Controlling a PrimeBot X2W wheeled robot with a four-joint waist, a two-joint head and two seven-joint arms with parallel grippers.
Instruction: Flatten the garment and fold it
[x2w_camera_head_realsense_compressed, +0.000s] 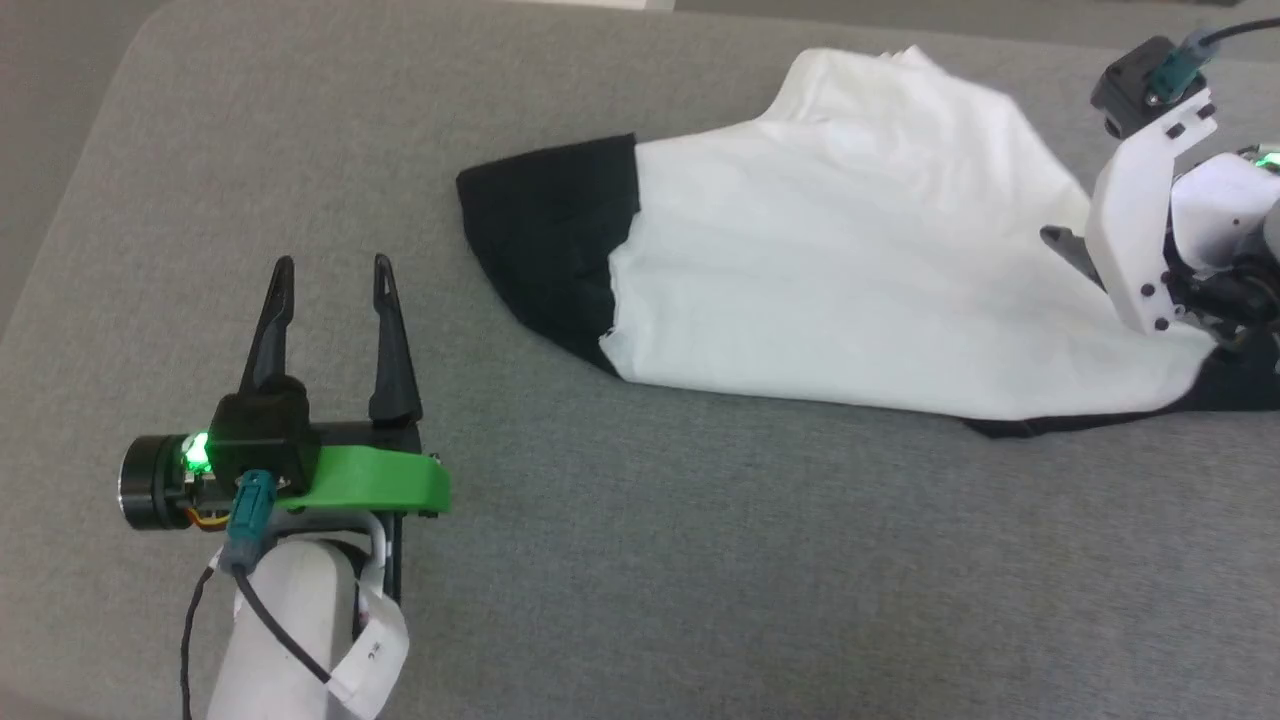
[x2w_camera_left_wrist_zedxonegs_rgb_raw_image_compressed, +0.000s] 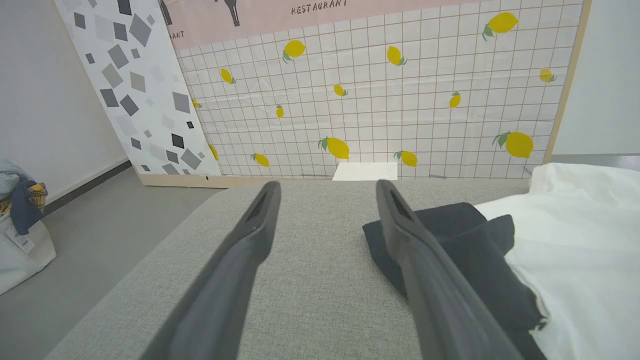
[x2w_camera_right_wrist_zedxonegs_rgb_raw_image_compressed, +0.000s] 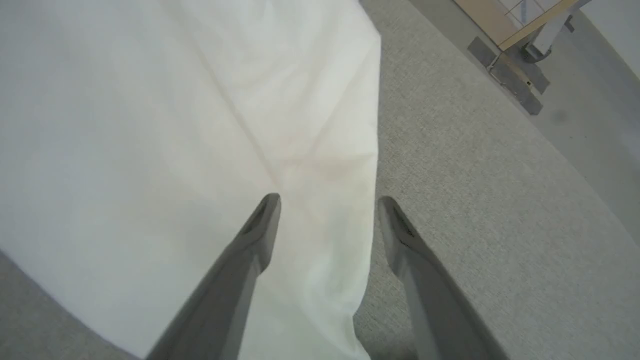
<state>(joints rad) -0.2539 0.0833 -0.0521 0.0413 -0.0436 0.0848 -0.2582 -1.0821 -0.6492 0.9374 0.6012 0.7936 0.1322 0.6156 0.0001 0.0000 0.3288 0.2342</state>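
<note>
**A:** Where did the T-shirt lie?

**B:** Rumpled on the gray upholstered surface, toward the robot's right. Its white body was humped and one black sleeve pointed left.

**A:** And the grippers?

**B:** Both were spread and empty. The left gripper hung over bare fabric, near the sleeve but apart from it. The right gripper hovered above the white body's edge.

**A:** Which step?

**B:** Flattening, I judged, and hardly begun. Next, each gripper needed to pinch an edge and draw the cloth outward.
</note>
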